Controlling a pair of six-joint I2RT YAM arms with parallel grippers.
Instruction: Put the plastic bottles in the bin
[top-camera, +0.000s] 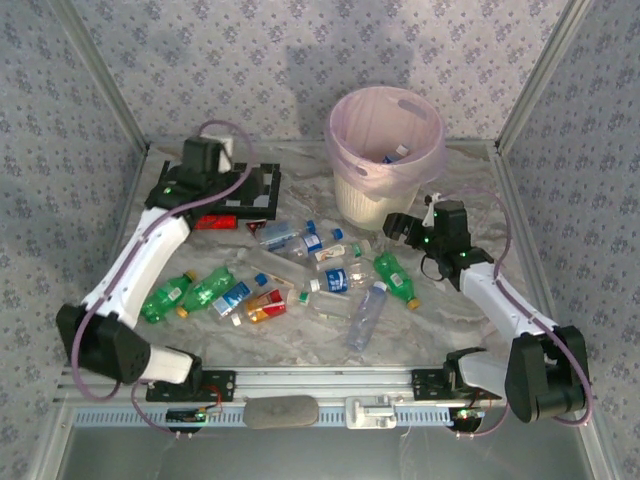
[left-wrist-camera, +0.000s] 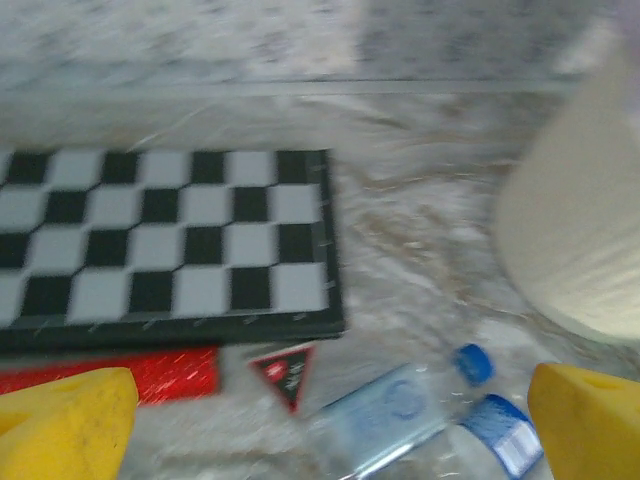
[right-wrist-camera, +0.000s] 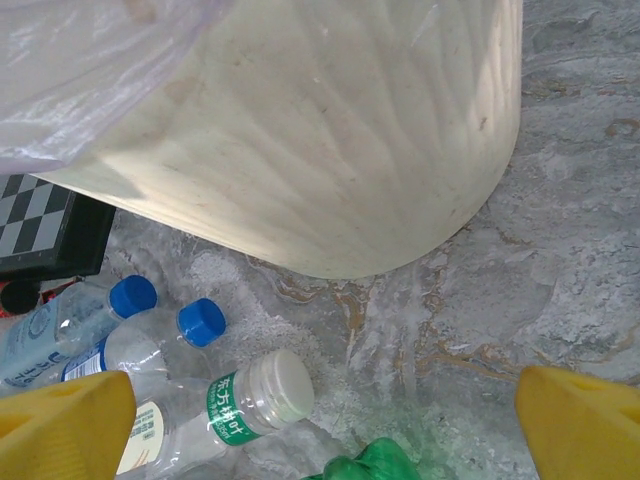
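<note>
We see the plastic bottles (top-camera: 365, 315) lying on their sides in a loose scatter across the middle of the marbled tabletop (top-camera: 450, 315), between the two arms. Most are clear, a few with blue caps. Two green bottles (top-camera: 208, 290) lie toward the left, a third green one (top-camera: 397, 277) lies toward the right, and an orange-red bottle (top-camera: 265, 306) sits among the clear ones.

The bin (top-camera: 368, 205) stands upright behind the scatter, toward the far right, lined with a pink bag (top-camera: 345, 140). The nearest bottles lie just beside its base. Something with a blue mark lies inside it, too small for us to name.

The right tool (right-wrist-camera: 325, 425) hovers low beside the bin's cream wall, its yellow fingers spread wide and holding nothing. A white-capped bottle (right-wrist-camera: 275, 390) and two blue-capped ones lie just under it.

The left tool (left-wrist-camera: 328, 420) hangs near the chessboard (left-wrist-camera: 170, 240), equally wide and empty, with the same two blue-capped bottles off to its right. The chessboard lies flat to the left of the bin, and a red strip (left-wrist-camera: 165, 372) rests against its near edge.
</note>
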